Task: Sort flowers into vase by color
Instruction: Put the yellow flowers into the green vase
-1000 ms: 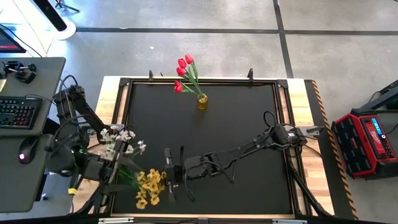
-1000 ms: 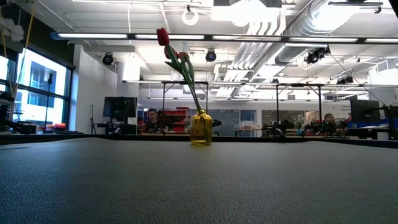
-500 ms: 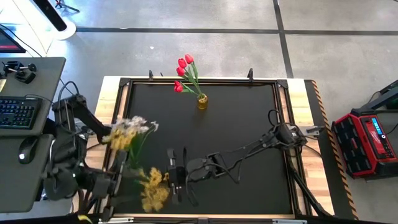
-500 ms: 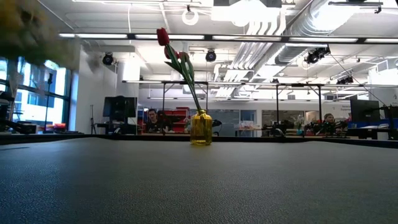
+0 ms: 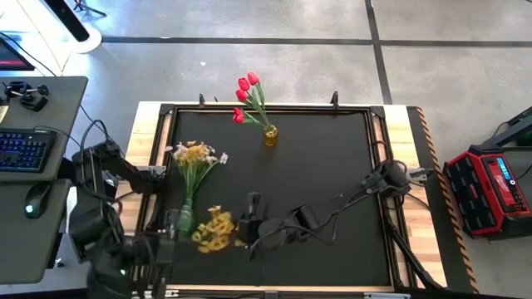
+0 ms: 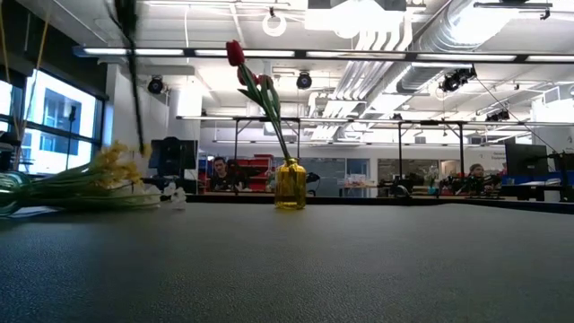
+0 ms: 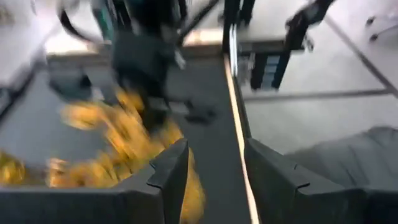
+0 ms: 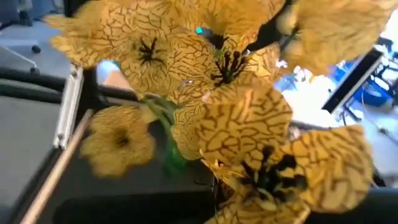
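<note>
Red tulips stand in a small yellow vase at the table's far middle. A bunch of yellow and white flowers lies on the table at the left, blossoms toward the far edge. Its stem ends are in a green glass lying on its side. My right gripper is shut on a bunch of yellow blossoms near the front edge. My left gripper stands open at the near left corner, with nothing between its fingers. My right gripper holds the yellow bunch by its green stem, coming level from the table's right. The blossoms stick out past the fingers toward the table's left and hide the place of contact.
A raised frame runs around the black table top. A desk with keyboard and mouse stands to the left, a red case to the right. Black cables trail along my right arm.
The white and yellow bunch swung up from the near left corner and now lies flat on the table, blossoms toward the far edge. My left gripper has drawn back toward the near edge and turned. My right gripper has carried the yellow bunch a little toward the table's right.
</note>
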Motion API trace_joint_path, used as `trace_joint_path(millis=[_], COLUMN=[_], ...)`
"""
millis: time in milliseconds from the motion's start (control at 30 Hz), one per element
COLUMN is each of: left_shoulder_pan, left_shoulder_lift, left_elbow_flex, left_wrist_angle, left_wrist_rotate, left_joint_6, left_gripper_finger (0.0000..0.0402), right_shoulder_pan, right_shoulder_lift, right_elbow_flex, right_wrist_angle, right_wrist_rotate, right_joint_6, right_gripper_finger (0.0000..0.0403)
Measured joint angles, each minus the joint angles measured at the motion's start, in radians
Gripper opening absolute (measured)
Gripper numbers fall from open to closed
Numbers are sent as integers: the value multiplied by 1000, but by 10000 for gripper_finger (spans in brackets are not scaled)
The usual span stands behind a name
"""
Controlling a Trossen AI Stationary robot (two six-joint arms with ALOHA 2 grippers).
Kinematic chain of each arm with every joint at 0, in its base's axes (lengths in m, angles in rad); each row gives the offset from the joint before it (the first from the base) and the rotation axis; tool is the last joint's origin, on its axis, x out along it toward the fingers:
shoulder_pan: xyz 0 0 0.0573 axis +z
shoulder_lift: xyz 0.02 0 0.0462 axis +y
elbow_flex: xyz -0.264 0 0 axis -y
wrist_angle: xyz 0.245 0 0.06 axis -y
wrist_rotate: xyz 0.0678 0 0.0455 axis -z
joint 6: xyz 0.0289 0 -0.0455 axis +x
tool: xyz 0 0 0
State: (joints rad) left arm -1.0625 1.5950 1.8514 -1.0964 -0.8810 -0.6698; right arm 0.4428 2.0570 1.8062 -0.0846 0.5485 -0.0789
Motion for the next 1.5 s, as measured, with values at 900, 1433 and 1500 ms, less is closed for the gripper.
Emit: trace_joint_path(millis=[900, 1433, 1500], left_shoulder_pan=[455, 561, 566], left_shoulder_lift=[-57, -70, -70], left_elbow_flex=[-512, -950, -988], left_wrist_angle=[-443, -284, -261], left_wrist_rotate=[832, 897, 911], left_joint_6=[-1071, -1000, -991], left_gripper_finger=[237, 244, 243], right_shoulder_pan=[-49, 2, 12], right_shoulder_lift=[-426, -426, -426], right_elbow_flex=[-1068, -1068, -1068], right_wrist_angle=[1169, 1189, 1195], right_wrist_rotate=[-244, -236, -230], right_joint_6=[-29, -8, -8], right_gripper_finger=[0, 0, 0])
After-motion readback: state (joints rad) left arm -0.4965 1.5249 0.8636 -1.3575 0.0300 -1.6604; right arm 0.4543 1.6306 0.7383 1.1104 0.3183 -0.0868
